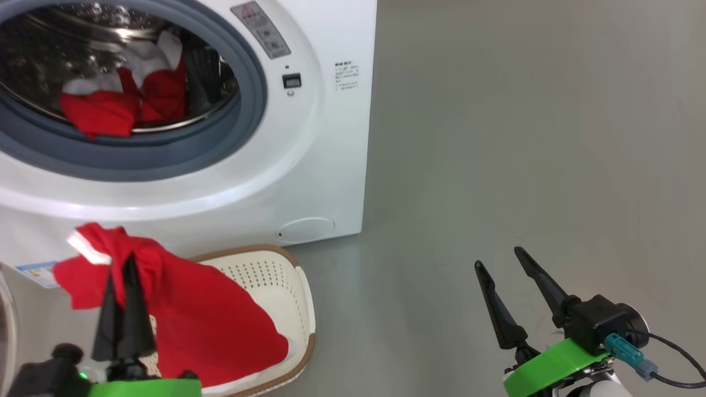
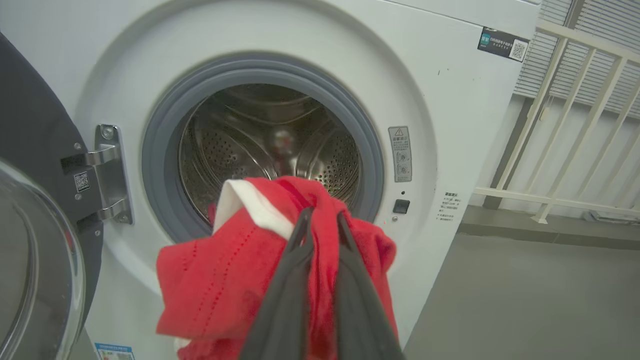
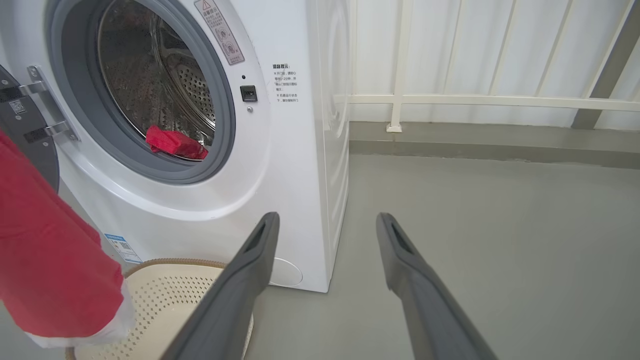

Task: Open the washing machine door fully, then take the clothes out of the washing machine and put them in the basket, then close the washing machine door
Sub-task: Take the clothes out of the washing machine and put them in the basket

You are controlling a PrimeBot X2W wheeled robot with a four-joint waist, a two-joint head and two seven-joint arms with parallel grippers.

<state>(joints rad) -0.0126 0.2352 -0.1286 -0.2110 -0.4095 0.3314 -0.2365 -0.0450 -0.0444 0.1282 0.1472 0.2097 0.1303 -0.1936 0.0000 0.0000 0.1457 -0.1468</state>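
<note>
Jaws of the left gripper clamp a red garment that hangs over the basket, which sits on the floor just in front of the washing machine. Jaws of the right gripper stand apart, empty, above the floor to the machine's right. The washing machine door stands swung open at the machine's left. Farther back, more red and white clothes lie inside the machine's drum.

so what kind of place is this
Probably a laundry corner on a balcony or utility area: a white front-loading washing machine stands on a bare grey floor, a cream perforated plastic basket before it, and a cream-white barred railing edges the floor.
</note>
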